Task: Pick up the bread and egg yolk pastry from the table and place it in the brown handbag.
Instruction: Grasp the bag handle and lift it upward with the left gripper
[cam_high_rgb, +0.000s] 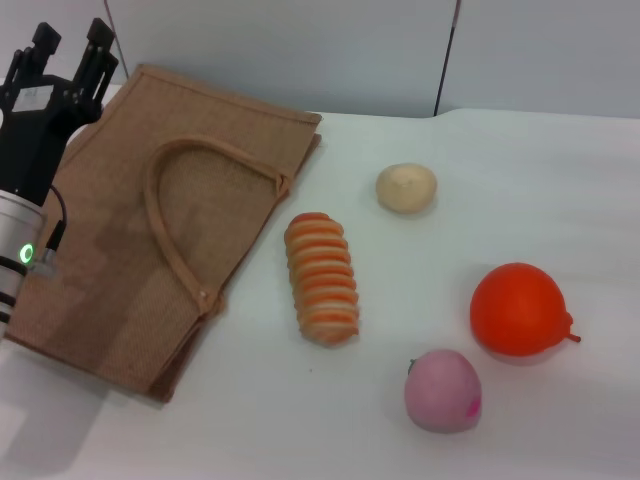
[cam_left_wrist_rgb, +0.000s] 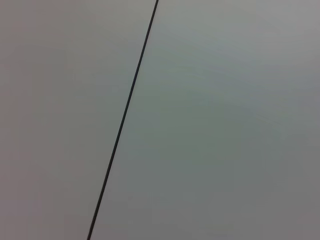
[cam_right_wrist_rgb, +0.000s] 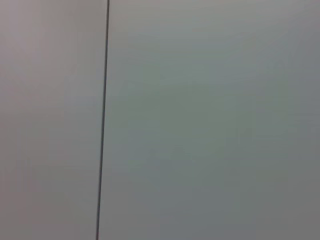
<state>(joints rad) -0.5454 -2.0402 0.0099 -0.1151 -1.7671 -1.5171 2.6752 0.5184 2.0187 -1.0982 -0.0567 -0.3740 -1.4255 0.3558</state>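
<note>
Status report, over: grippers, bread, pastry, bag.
Left gripper open, raised over brown handbag; right gripper out of view. Bread and egg yolk pastry untouched on table. Handbag lying flat. Path clear.

Head view looks down on the table (cam_high_rgb: 560, 180); both wrist views face blank wall only.
</note>
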